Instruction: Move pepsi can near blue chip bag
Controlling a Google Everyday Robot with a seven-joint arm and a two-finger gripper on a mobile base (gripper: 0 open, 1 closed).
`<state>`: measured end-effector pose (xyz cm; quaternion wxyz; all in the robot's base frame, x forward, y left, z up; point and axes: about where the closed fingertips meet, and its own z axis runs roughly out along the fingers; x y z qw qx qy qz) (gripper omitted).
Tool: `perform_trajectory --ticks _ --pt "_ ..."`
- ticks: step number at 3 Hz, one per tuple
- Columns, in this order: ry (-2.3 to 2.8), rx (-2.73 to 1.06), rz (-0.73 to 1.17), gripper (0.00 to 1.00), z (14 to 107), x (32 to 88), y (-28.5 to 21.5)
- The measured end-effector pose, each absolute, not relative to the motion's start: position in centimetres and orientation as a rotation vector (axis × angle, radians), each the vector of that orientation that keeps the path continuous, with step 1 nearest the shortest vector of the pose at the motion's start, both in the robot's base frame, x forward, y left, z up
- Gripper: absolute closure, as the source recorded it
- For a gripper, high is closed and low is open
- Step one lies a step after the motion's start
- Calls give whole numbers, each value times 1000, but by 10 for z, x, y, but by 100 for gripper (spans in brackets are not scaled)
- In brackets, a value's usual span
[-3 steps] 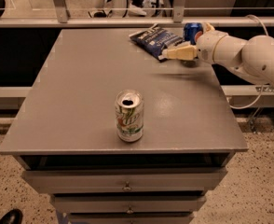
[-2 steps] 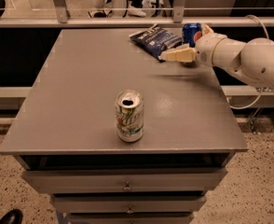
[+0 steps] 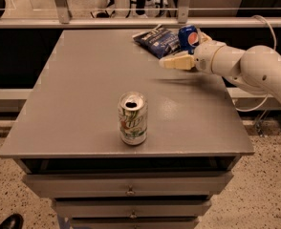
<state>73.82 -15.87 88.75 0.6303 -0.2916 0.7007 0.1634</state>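
Note:
The pepsi can [image 3: 188, 36], dark blue with a red-white logo, is at the table's far right, right beside the blue chip bag [image 3: 157, 39]. The bag is crinkled and lies flat at the far edge. My gripper [image 3: 190, 49] reaches in from the right on a white arm. Its near tan finger [image 3: 176, 62] points left in front of the can and the other finger [image 3: 205, 34] shows behind it. The can sits between them, just right of the bag, and the gripper's shadow falls on the table below.
A white-and-green soda can [image 3: 132, 118], opened, stands near the front middle of the grey table [image 3: 73, 104]. Drawers sit below the table's front edge. A rail and glass partition run behind the far edge.
The gripper and the pepsi can have shifted together slightly left and down, closer to the chip bag. The white-and-green can has not moved.

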Motion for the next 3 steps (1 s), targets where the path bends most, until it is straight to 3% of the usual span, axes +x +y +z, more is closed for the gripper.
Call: perform_trajectory --ticks 3 --pt "1643 -695 409 0 879 692 -154"
